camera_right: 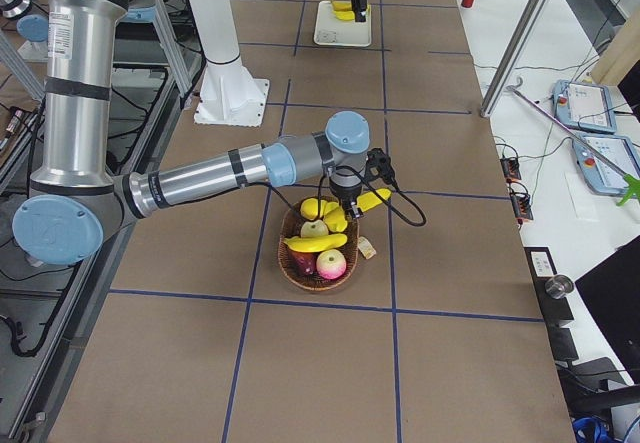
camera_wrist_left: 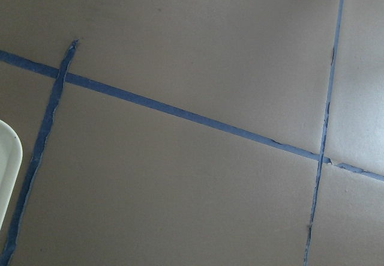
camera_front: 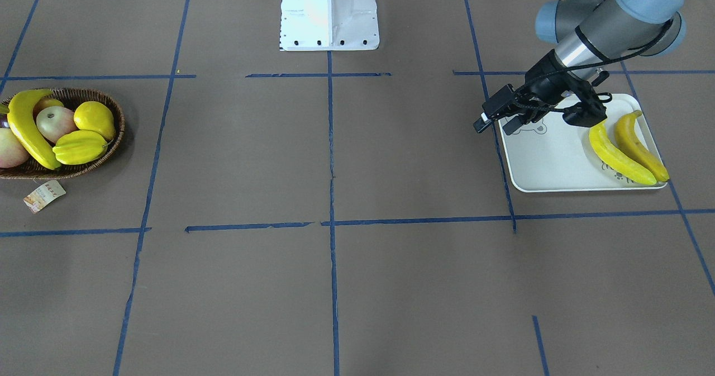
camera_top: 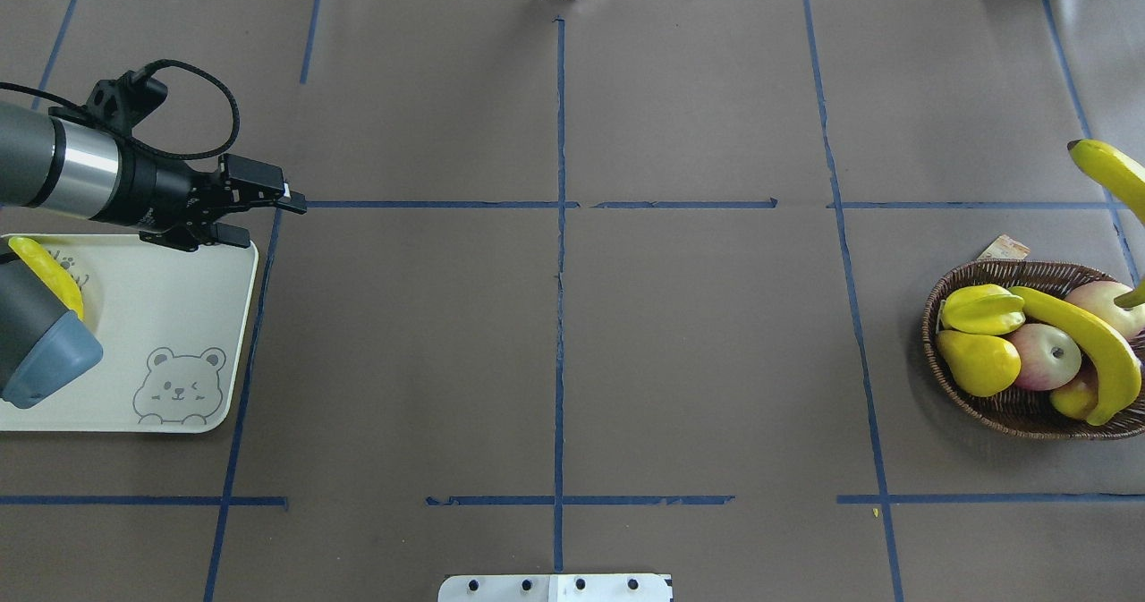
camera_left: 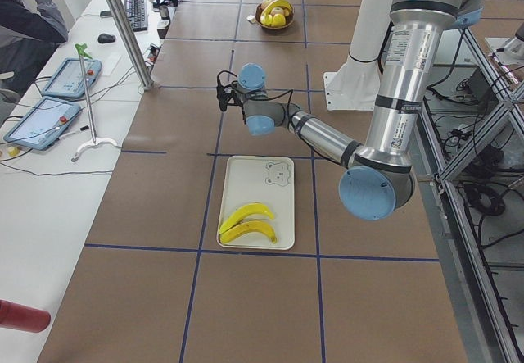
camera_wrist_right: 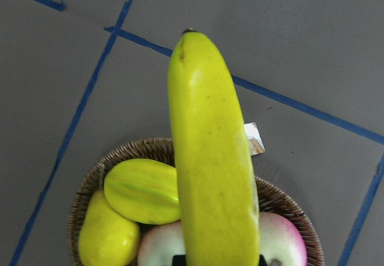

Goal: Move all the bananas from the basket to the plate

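Hanging in the air just above the basket (camera_top: 1002, 268), one banana (camera_wrist_right: 213, 170) is pinched at its near end by the right claw (camera_right: 350, 201), which is closed on it. The fruit's dark tip reaches past the basket's rim, near the paper tag (camera_top: 1004, 249). A second banana (camera_top: 1087, 341) lies in the basket across the apples (camera_top: 1042, 356), with a starfruit (camera_top: 982, 309) and a lemon (camera_top: 979, 362) beside it.

Two more bananas (camera_front: 620, 161) lie side by side, touching, on the plate (camera_front: 553, 163), well apart at the other end of the table (camera_front: 251, 158). They sit at the plate's end away from its bear print (camera_top: 179, 385).

The left claw (camera_front: 584, 114) hangs raised just beside the plate, touching neither fruit nor plate. It is spread wide. Its wrist camera looks down on brown table, blue tape lines (camera_wrist_left: 180, 113) and one corner of the plate.

Brown paper covers the table, marked into squares by the tape. The robot's white base (camera_front: 329, 10) stands at the middle of one long edge. In the left side view a person (camera_left: 29, 11) sits at a white side table (camera_left: 49, 174) that carries two tablets (camera_left: 49, 105).
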